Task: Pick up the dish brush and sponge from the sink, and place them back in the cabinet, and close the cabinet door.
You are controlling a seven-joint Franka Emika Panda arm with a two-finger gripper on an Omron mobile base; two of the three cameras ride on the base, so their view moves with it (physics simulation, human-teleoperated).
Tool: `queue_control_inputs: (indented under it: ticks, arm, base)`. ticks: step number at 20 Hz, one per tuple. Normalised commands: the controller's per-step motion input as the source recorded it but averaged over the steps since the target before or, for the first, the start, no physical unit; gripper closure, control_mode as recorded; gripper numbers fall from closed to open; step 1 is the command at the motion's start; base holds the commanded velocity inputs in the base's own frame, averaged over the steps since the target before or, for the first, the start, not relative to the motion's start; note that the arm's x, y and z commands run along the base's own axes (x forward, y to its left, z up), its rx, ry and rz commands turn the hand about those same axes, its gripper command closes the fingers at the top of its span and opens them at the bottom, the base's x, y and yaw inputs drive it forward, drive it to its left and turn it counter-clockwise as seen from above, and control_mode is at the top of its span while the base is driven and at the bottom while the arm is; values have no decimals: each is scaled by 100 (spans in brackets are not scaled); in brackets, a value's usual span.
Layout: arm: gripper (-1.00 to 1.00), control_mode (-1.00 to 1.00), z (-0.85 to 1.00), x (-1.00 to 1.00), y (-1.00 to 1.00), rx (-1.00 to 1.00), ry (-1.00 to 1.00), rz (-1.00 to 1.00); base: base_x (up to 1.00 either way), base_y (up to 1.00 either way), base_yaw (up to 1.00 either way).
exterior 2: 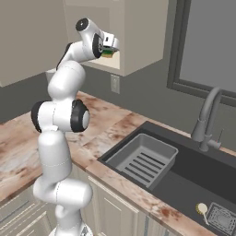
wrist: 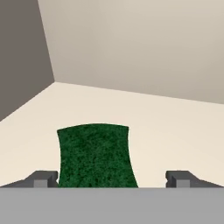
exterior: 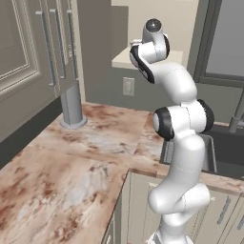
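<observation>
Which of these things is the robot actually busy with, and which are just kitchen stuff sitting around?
Part of the job:
- sponge, lying on the shelf of the cabinet, between the open gripper
- dish brush, lying in the sink

Just there:
- drainer tray
- faucet
- wall outlet

Evenly lit, flat rendered look, no glare or blur; soft highlights on glossy white robot arm [exterior: 183, 138]; no wide-angle bending at hand view edges.
</observation>
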Motion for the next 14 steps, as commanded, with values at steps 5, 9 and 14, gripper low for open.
queue_control_inputs:
  ticks: [5,9,14]
  arm:
    - [-100,-100,-4,-11,0,0,-1,0]
    - [-100,-100,-3,-20,1,0,-1,0]
    - [-100,-100,-5,-28,6,0,-1,0]
  base:
    - [0,0,0]
    - [0,0,0]
    - [0,0,0]
